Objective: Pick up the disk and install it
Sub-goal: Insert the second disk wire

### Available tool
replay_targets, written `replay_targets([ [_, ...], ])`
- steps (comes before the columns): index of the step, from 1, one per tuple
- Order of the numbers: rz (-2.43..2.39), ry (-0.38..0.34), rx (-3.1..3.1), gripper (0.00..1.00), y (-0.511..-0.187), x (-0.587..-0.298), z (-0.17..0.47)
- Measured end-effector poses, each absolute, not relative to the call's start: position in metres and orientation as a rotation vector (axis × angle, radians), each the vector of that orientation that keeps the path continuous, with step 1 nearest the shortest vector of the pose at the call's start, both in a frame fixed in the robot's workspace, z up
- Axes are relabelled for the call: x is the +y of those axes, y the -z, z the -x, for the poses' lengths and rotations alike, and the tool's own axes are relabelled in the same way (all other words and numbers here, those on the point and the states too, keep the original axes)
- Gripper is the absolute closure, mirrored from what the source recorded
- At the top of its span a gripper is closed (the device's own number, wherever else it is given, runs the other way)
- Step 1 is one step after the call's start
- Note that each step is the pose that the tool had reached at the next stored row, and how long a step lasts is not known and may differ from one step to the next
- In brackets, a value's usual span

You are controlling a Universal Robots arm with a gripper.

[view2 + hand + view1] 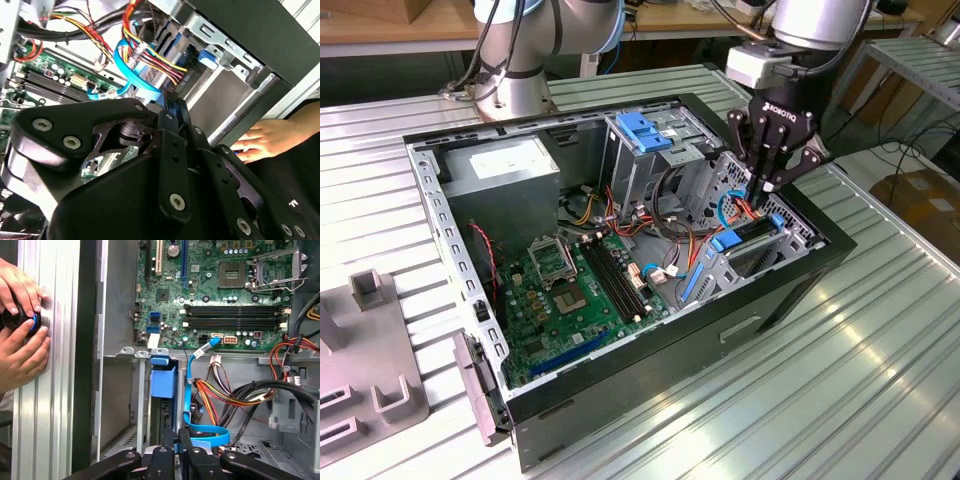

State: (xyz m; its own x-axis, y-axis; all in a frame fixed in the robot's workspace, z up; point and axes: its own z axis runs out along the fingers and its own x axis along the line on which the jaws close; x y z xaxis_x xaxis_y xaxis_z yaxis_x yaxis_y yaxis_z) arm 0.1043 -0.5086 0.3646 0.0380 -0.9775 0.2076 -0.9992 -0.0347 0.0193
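Open computer case on the ribbed worktop, centre of the exterior view. Inside: green motherboard, grey power-supply box (white sticker, print unreadable), metal drive cage. Tool at the case's right end, fingers together, apparently clamped on the disk standing in its bay. A person's hands rest on the worktop.

Bright, even overhead light — glare streaks on the ribbed table, case interior shadowed, near gripper linkage soft-focused in both wrist views.
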Motion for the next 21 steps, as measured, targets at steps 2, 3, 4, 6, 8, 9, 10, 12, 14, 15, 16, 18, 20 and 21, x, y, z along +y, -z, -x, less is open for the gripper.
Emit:
replay_targets([
  [2, -2.151, -0.199, -2.066, 0.84, -0.363, -0.513, -0.103],
  [3, -2.154, -0.196, -2.068, 0.84, -0.362, -0.514, -0.102],
  [4, -2.161, -0.189, -2.072, 0.84, -0.362, -0.516, -0.102],
  [6, -2.173, -0.175, -2.08, 0.84, -0.361, -0.52, -0.1],
  [8, -2.179, -0.168, -2.084, 0.84, -0.359, -0.526, -0.099],
  [9, -2.183, -0.163, -2.087, 0.84, -0.358, -0.53, -0.098],
  [10, -2.187, -0.16, -2.09, 0.84, -0.357, -0.532, -0.097],
  [12, -2.194, -0.152, -2.098, 0.84, -0.357, -0.533, -0.095],
  [14, -2.204, -0.137, -2.108, 0.84, -0.356, -0.533, -0.094],
  [15, -2.209, -0.13, -2.112, 0.84, -0.356, -0.534, -0.094],
  [16, -2.215, -0.123, -2.118, 0.84, -0.356, -0.534, -0.094],
  [18, -2.222, -0.112, -2.125, 0.84, -0.355, -0.534, -0.094],
  [20, -2.225, -0.102, -2.134, 0.84, -0.355, -0.534, -0.094],
  [21, -2.224, -0.104, -2.142, 0.84, -0.354, -0.535, -0.093],
])
